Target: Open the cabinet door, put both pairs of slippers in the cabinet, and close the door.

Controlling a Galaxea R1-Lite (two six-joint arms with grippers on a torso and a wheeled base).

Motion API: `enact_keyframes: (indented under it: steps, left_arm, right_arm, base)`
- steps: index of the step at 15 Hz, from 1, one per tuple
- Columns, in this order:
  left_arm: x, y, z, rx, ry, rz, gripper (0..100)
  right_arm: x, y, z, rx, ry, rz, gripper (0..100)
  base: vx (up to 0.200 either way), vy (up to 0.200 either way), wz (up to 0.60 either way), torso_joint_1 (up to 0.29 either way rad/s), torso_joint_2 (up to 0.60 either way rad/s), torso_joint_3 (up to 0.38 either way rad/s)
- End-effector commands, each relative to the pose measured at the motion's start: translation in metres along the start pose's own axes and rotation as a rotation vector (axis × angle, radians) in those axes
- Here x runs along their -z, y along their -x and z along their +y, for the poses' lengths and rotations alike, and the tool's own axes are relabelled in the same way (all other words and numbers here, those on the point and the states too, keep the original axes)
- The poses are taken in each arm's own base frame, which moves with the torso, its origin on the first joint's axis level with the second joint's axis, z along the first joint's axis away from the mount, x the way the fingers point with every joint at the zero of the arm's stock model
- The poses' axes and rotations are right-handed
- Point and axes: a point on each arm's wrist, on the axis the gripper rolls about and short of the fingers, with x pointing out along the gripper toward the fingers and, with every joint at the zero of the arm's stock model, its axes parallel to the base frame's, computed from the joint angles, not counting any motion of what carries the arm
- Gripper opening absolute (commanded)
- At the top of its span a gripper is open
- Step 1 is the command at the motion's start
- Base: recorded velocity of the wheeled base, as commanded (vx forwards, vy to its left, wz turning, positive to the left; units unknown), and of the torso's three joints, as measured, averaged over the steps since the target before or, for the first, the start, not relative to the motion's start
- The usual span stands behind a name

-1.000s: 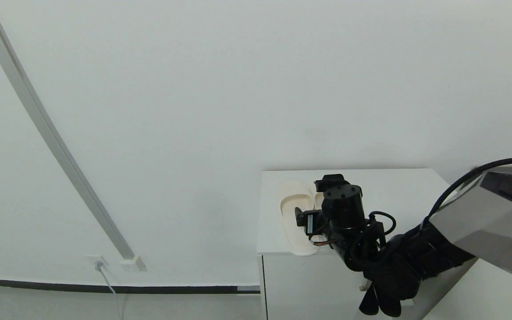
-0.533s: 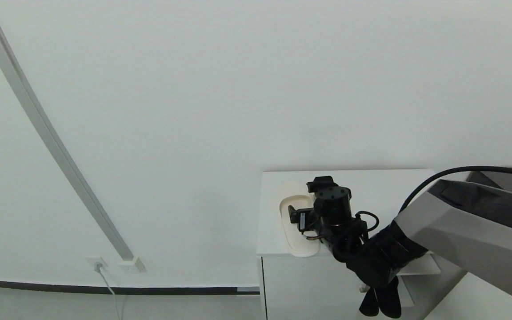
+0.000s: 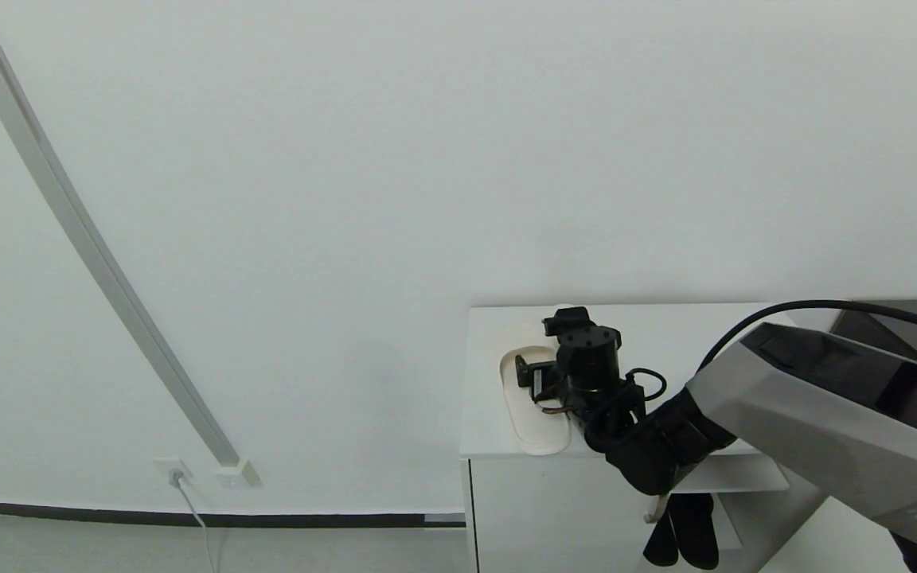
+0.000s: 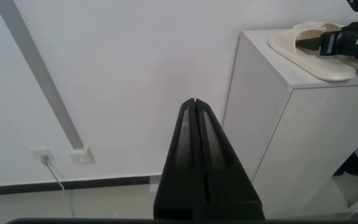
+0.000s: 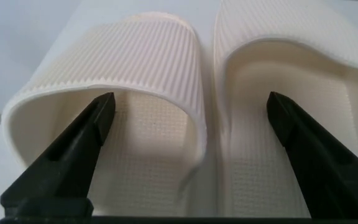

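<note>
Right tool [image 5: 190, 98] advanced, spread across ribbed cream slippers [image 5: 173, 68].

Soft, even light is washing the white wall [image 3: 347, 159] in the head view. The grey strip [image 3: 100, 263] is bowing at the upper left, curved by the lens. The cabinet [image 3: 546, 509] front is sitting dimmer than its top. In the right wrist view the cream slippers [image 5: 166, 81] are glowing brightly, shade is pooling under one strap, and the right claw [image 5: 191, 102] is showing as flat black silhouettes.
</note>
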Motion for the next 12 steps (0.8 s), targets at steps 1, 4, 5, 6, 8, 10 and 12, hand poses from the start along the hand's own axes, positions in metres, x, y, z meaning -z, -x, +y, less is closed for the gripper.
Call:
enact_keyframes:
  steps: [1,4,5,6,8,10,12]
  left_arm:
    - [0.000,0.000,0.000,-0.002,0.000,0.000,0]
    - [0.000,0.000,0.000,-0.003,0.000,-0.001,0]
    - [0.000,0.000,0.000,-0.003,0.000,-0.003,0]
    - [0.000,0.000,0.000,-0.005,0.000,-0.001,0]
    - [0.000,0.000,0.000,-0.005,0.000,-0.001,0]
    - [0.000,0.000,0.000,-0.005,0.000,-0.001,0]
    - [0.000,0.000,0.000,-0.005,0.000,-0.001,0]
  right_arm:
    - [0.006,-0.009,-0.001,0.009,0.012,0.002,100]
    - [0.005,-0.013,-0.003,0.014,0.007,-0.005,0]
    - [0.003,-0.014,-0.004,0.017,0.005,-0.009,0]
    - [0.003,-0.013,-0.004,0.017,0.004,-0.010,0]
    - [0.002,-0.013,-0.003,0.015,0.004,-0.012,0]
    - [-0.003,-0.010,-0.003,0.014,0.000,-0.020,0]
    - [-0.015,0.000,-0.006,0.009,-0.006,-0.032,0]
  base:
    - [0.000,0.000,0.00,0.000,0.00,0.000]
    - [0.000,0.000,0.00,0.000,0.00,0.000]
    - [0.000,0.000,0.00,0.000,0.00,0.000]
    - [0.000,0.000,0.00,0.000,0.00,0.000]
    - [0.000,0.000,0.00,0.000,0.00,0.000]
    - [0.000,0.000,0.00,0.000,0.00,0.000]
    - [0.000,0.000,0.00,0.000,0.00,0.000]
